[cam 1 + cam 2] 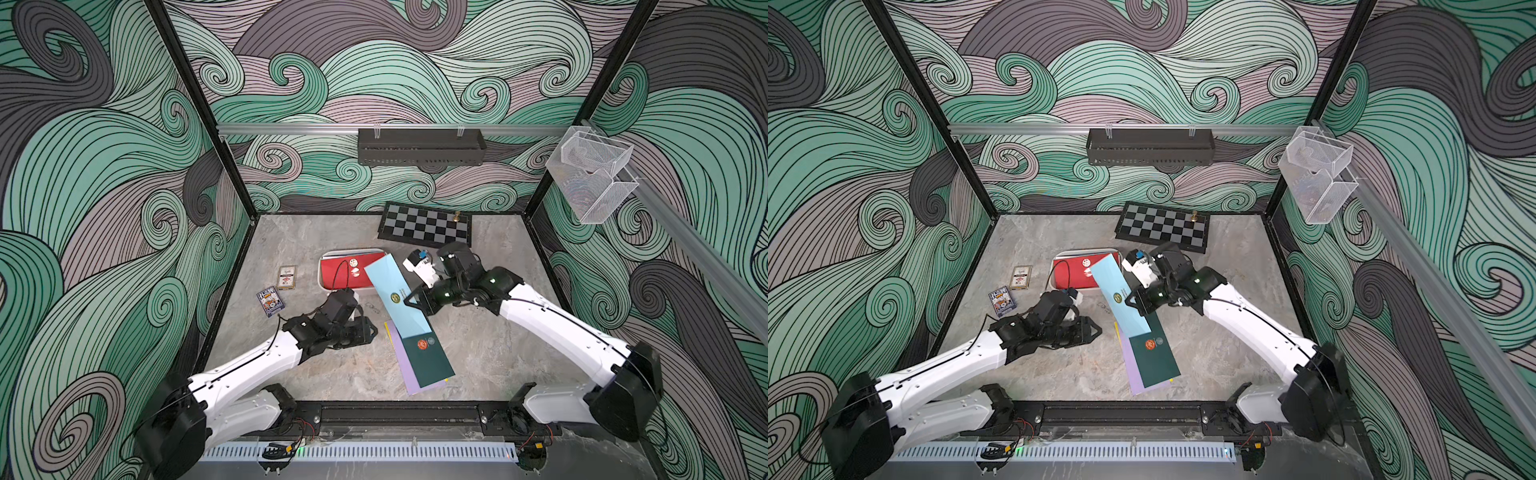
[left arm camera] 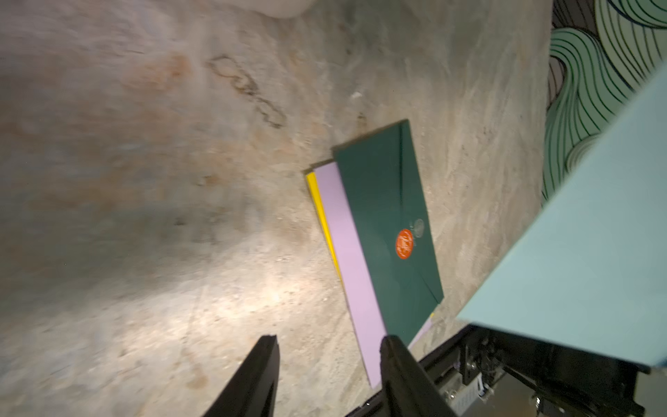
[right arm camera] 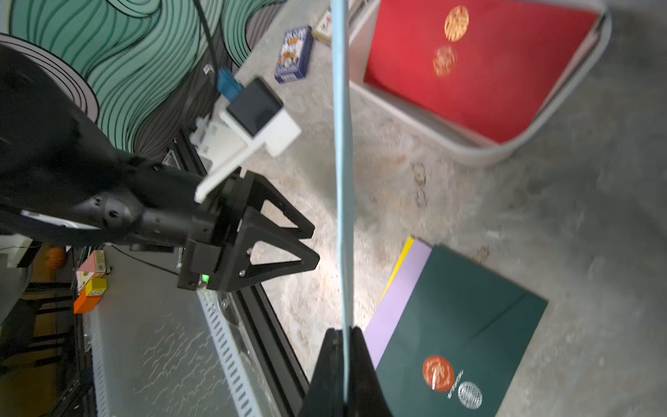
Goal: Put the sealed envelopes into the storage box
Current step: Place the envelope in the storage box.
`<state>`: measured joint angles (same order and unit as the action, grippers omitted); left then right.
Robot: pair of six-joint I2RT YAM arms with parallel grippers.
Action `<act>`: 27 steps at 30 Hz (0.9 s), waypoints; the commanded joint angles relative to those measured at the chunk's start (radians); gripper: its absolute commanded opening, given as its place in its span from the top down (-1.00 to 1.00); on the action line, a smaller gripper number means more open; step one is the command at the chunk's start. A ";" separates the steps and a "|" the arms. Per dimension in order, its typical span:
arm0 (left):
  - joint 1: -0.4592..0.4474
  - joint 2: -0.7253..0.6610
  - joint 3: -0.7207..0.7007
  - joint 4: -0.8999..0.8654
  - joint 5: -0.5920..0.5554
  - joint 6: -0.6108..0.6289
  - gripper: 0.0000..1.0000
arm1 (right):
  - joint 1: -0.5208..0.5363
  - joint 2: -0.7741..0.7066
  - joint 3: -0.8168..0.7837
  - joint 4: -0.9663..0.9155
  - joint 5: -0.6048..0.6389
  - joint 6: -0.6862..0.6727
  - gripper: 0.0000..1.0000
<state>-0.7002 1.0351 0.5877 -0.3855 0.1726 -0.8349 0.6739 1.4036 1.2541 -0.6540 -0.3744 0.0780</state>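
Right gripper (image 3: 343,330) is clamped on the light blue envelope (image 1: 395,291), pinching its right long edge about mid-length. The envelope is lifted, its far end over the right rim of the storage box (image 1: 320,272), which has a red envelope (image 1: 343,272) inside. Its near end is over the green envelope (image 1: 430,359) pile. Left gripper (image 2: 328,339) is spread open and empty, just left of it.
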 commanded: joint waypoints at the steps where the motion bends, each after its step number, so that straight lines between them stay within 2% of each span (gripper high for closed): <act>1: 0.045 -0.078 -0.057 -0.130 -0.069 0.004 0.00 | 0.027 0.138 0.221 -0.139 0.154 -0.370 1.00; 3: 0.064 -0.135 -0.083 -0.159 -0.096 -0.001 -0.02 | 0.037 0.261 0.399 -0.216 0.210 -0.518 1.00; 8: 0.088 -0.219 -0.107 -0.214 -0.130 -0.006 -0.05 | 0.061 0.572 0.830 -0.417 0.293 -0.741 1.00; 11: 0.089 -0.234 -0.126 -0.212 -0.114 -0.006 -0.05 | 0.086 0.737 1.047 -0.495 0.414 -0.823 1.00; 14: 0.090 -0.237 -0.161 -0.180 -0.093 -0.007 -0.05 | 0.101 0.849 1.194 -0.519 0.434 -0.848 1.00; 18: 0.091 -0.233 -0.190 -0.156 -0.090 -0.015 -0.07 | 0.126 0.928 1.259 -0.519 0.442 -0.900 1.00; 27: 0.094 -0.199 -0.199 -0.121 -0.076 -0.009 -0.10 | 0.157 0.972 1.196 -0.520 0.471 -0.953 1.00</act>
<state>-0.6167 0.8200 0.3851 -0.5240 0.0826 -0.8459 0.8299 2.3695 2.4657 -1.1549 0.0837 -0.8448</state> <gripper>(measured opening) 0.547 0.049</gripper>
